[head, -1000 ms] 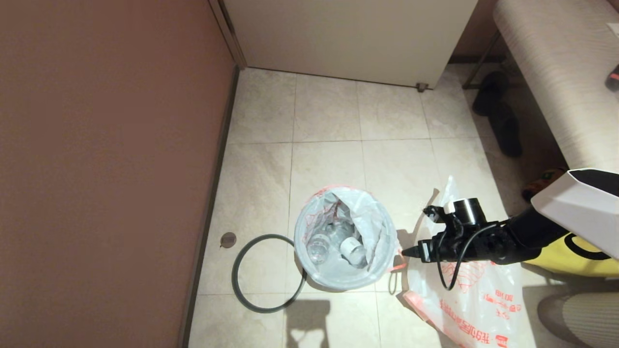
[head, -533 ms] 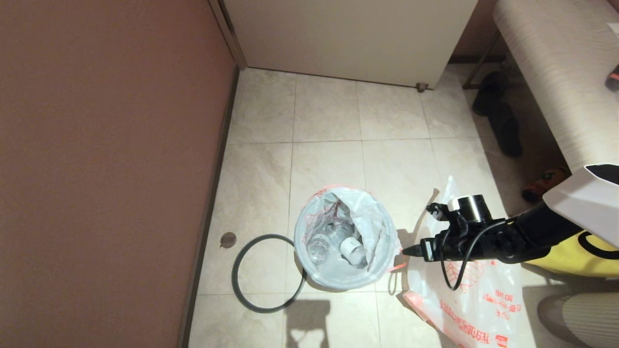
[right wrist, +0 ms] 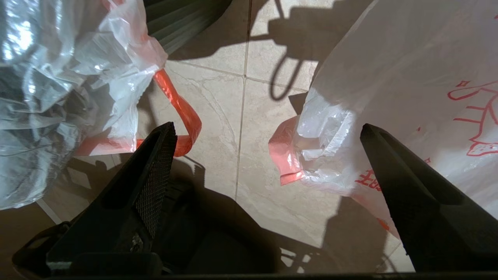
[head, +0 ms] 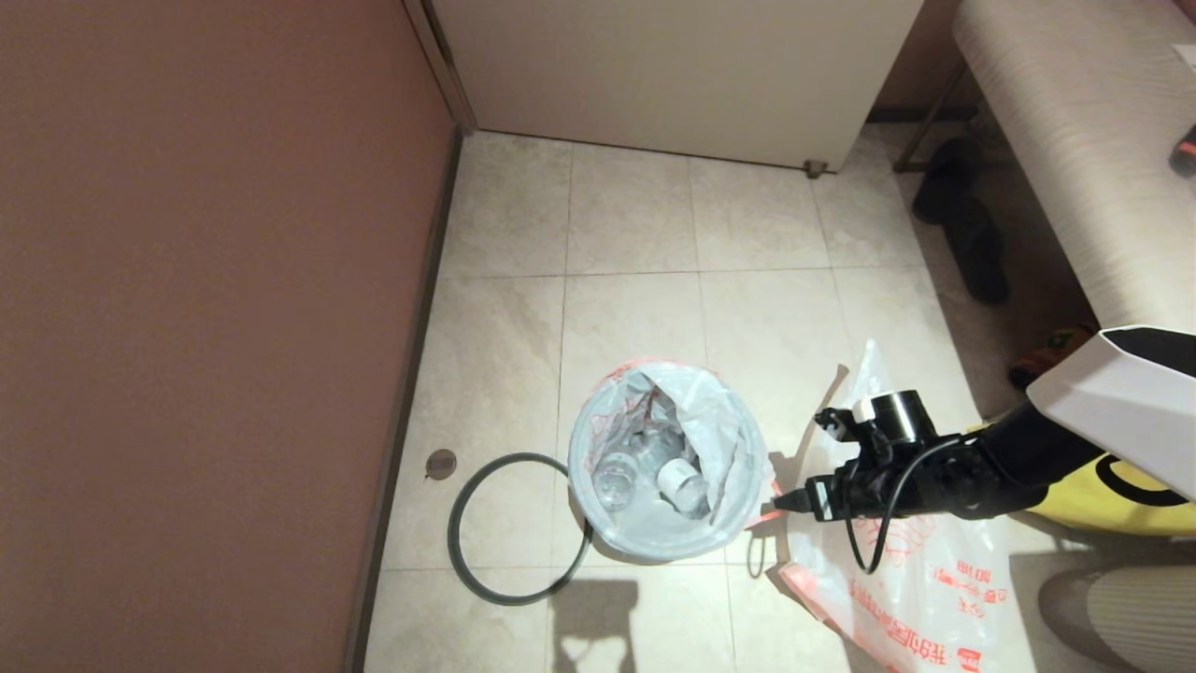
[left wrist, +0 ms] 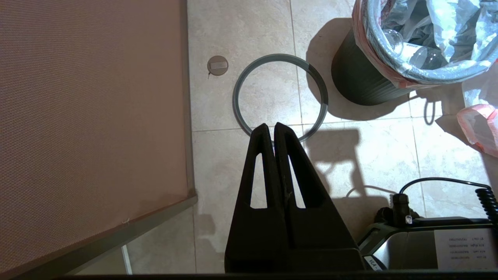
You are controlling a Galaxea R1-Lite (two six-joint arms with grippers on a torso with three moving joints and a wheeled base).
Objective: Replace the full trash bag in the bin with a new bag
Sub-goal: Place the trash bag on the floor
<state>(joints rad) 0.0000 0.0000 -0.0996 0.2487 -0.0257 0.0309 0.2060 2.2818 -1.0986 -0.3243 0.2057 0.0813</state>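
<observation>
My right tool gapes wide and empty beside the small round black plastic bin, lined up for the bulgy translucent white full trash bag's red-orange drawstring loop.

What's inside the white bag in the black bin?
Clear plastic bottles and a white cap or cup end show inside the full trash bag. Crumpled film hides whatever lies deeper.

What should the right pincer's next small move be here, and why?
Probably ease the open right pincer toward the red-orange drawstring loop of the full trash bag and close on it: the loop lies beside one finger, ungripped, and the bag sits in the bin.
</observation>
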